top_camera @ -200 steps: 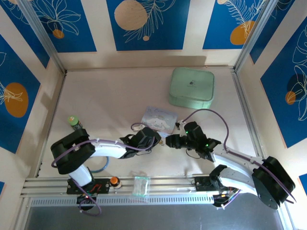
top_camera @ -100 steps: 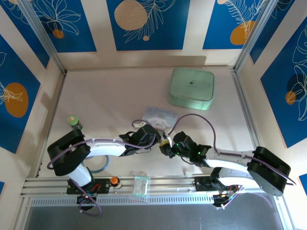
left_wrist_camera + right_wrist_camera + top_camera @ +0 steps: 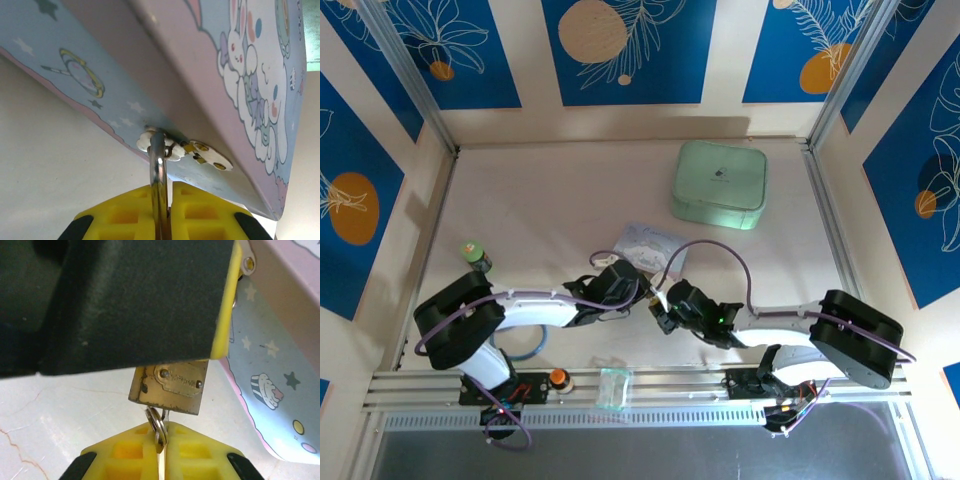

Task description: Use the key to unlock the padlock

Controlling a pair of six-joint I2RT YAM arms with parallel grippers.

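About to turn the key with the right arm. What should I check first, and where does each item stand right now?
1. Left tool shut on the shackle: ok.
2. Shackle threaded through the hasp on the blue tin: ok.
3. Right tool shut on the key: ok.
4. Key meeting the underside of the padlock: ok; how deep it sits, cannot tell.
5. Room for the right tool to rotate beside the tin: cannot tell.
6. Shackle released from the padlock body: cannot tell.
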